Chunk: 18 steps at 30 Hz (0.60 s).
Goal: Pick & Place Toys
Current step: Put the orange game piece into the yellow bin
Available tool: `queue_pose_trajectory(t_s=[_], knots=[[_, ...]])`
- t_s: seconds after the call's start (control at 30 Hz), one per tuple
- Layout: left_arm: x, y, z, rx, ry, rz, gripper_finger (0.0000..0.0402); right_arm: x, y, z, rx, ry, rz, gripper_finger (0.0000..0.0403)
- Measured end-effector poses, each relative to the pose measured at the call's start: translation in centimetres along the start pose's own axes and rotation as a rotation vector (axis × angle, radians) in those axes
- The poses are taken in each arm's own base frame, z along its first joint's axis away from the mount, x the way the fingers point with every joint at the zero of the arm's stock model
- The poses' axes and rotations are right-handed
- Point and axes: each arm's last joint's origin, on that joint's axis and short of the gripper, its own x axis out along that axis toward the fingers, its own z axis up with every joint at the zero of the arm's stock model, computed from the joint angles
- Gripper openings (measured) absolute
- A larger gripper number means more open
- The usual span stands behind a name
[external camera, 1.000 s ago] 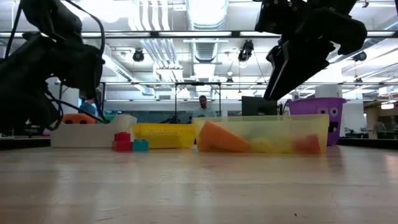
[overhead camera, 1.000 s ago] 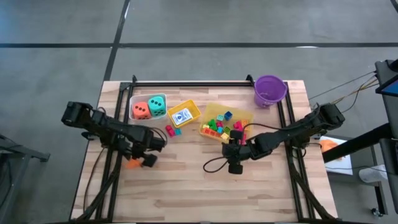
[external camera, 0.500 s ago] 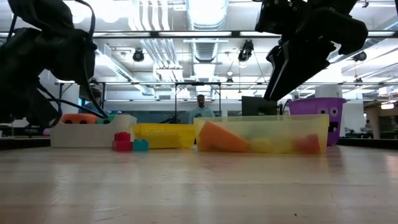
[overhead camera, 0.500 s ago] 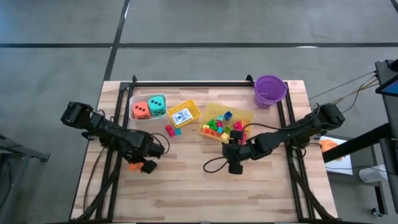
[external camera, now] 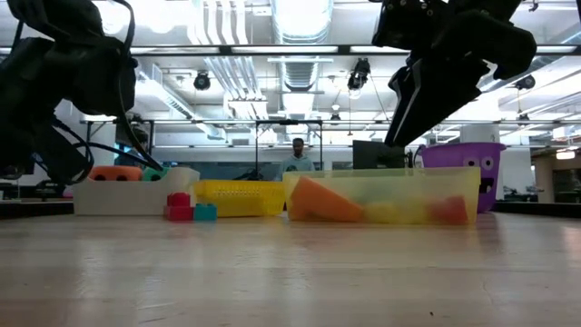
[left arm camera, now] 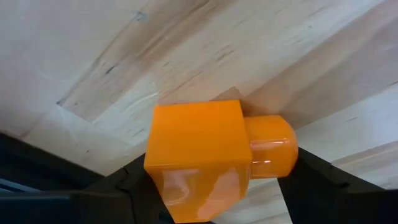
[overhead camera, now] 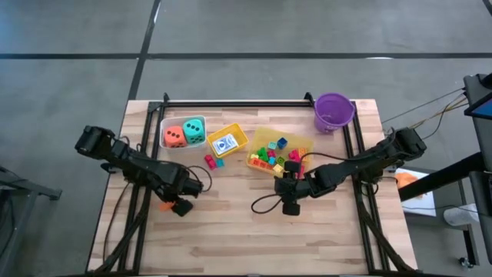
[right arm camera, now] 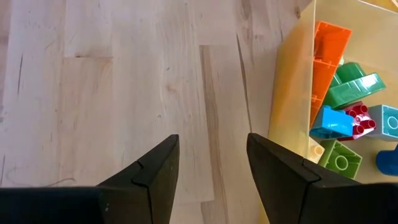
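Orange plastic, glossy and hard: 1 small orange brick (left arm camera: 199, 155), a square block with a round stud (left arm camera: 270, 146) jutting from 1 side, lying on the pale wooden table (left arm camera: 93, 50) toward its left side, well apart from the bins. Pinched by the left gripper (left arm camera: 217, 173), one dark finger against the flat face, the other against the stud end; brick not yet clear of the wood, as far as can be told.

Likely very light and quite stiff, so no risk of crushing. Slick moulded faces, though, so liable to squirt or twist out of a shallow pinch. Better held across 2 flat parallel faces than over the rounded stud, and low on the body.

Right gripper (right arm camera: 211, 177) spread, with nothing between the fingers, hovering over bare boards just beside the yellowish translucent bin (right arm camera: 289, 112). Inside, a jumble of similar bricks: orange, green, blue, red, all studded and shiny.

Elsewhere, 2 dotted dice, orange (overhead camera: 174, 136) and teal (overhead camera: 194, 129), in a clear bin; a few loose bricks (overhead camera: 213, 161) on the table near the yellow bin (overhead camera: 240, 135)
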Motion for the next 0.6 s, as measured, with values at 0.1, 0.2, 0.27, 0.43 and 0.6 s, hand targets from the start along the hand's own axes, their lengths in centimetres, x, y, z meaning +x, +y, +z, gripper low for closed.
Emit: queue_pose_trajectory(t_s=[0.1,0.2,0.27,0.43,0.6], knots=[[0.0,0.0,0.0,-0.002,0.000,0.000,0.0249,0.0,0.0,0.0,0.000,-0.001,0.000,0.0185],[0.0,0.0,0.0,-0.019,-0.001,-0.001,0.0249,0.0,0.0,0.0,0.001,-0.003,0.001,0.0185],[-0.1,-0.1,0.0,-0.024,-0.003,-0.004,0.0249,0.0,0.0,0.0,0.001,-0.002,0.001,0.0185],[-0.9,-1.0,0.1,-0.007,-0.035,-0.033,0.0249,0.0,0.0,0.0,0.001,-0.002,0.000,0.0185],[-2.5,-2.3,0.1,0.030,-0.092,-0.083,0.0249,0.0,0.0,0.0,0.000,-0.002,0.000,0.0185]])
